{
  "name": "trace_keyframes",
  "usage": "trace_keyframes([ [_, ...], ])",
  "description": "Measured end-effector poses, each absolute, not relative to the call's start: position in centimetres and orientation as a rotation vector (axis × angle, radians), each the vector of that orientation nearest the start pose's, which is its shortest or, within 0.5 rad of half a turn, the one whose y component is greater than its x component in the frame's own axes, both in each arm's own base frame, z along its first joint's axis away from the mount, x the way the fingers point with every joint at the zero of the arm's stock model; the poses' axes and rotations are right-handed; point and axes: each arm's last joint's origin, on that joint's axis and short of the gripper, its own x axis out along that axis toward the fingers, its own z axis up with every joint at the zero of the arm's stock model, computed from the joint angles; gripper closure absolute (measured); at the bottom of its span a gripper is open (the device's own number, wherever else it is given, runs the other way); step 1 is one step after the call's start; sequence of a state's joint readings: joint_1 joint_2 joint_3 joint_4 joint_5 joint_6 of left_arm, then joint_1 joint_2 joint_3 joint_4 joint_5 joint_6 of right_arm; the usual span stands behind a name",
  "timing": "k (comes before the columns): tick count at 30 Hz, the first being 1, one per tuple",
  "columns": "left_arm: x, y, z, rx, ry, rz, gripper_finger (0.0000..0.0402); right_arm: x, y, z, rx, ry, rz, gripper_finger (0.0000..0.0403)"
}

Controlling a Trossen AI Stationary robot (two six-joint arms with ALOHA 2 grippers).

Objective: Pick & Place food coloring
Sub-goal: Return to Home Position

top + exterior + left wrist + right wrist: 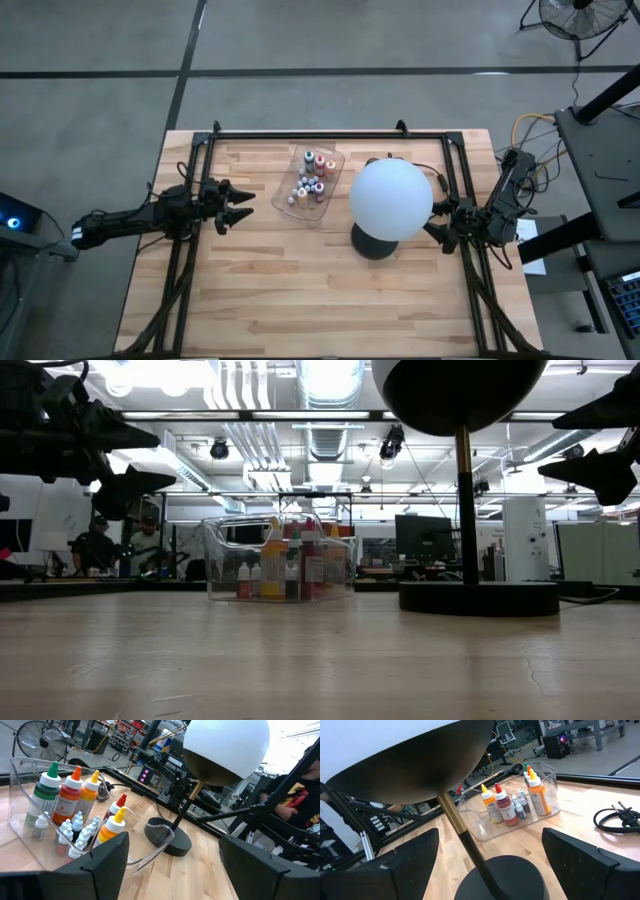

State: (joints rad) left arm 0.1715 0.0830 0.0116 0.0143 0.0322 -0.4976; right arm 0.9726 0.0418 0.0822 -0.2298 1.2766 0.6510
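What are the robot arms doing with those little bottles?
Nothing is being held right now. The bottles stand together inside the clear tray near the back of the table. The left pincer and the right pincer are both open and empty, one on each side. The right one is beside the white lamp.

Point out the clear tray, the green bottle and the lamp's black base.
clear tray (22,795): left wrist view, bare part of its side wall.
green bottle (46,792): left wrist view, middle of its body.
black base (478,598): low view, centre of its side.
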Motion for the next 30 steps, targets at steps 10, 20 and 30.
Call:
trace_keyframes([
  [10, 10.07, 1.65, 16.24, -0.502, 0.021, 0.15, 0.0122, 6.42, 4.5, 17.0, 0.474, -0.019, -0.316, 0.006],
  [20, 10.07, 1.65, 16.24, -0.502, 0.02, 0.15, 0.0122, 6.42, 4.5, 17.0, 0.474, -0.02, -0.316, 0.0055],
  [30, 10.08, 1.65, 16.24, -0.502, 0.021, 0.15, 0.0122, 6.42, 4.5, 17.0, 0.474, -0.02, -0.316, 0.0061],
])
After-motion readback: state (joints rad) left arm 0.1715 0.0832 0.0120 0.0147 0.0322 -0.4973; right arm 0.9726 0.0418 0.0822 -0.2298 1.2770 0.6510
